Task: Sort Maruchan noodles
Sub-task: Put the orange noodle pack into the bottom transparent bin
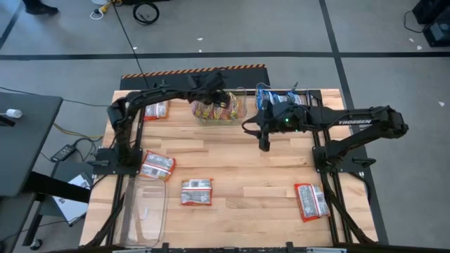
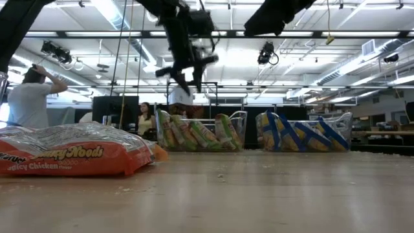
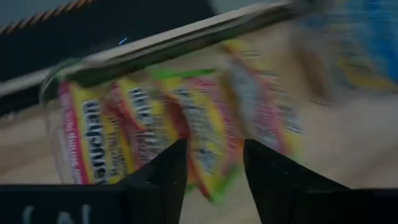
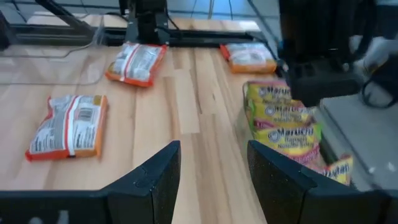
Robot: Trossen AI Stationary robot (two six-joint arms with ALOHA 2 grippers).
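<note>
Fingers of the left gripper stand parted and empty above a clear tub at the far edge of the desk, the left wrist view showing a gap between the two dark fingers with yellow-green Maruchan packets standing on edge in the tub just beyond them. Going left to right across the desk, one red-orange packet lies at the far left beside the left arm's base, another sits nearer the front by an empty clear tub at the front left corner, and a third lies flat toward the middle front. At far centre the tub of yellow-green packets stands side by side with a second clear tub holding blue-and-white packets, seen upright in the low view. Over the desk just in front of that second tub hangs the right gripper, its fingers also apart and holding nothing. At the front right a fourth red-orange packet lies flat near the right arm's base. People stand in the room beyond the desk.
</note>
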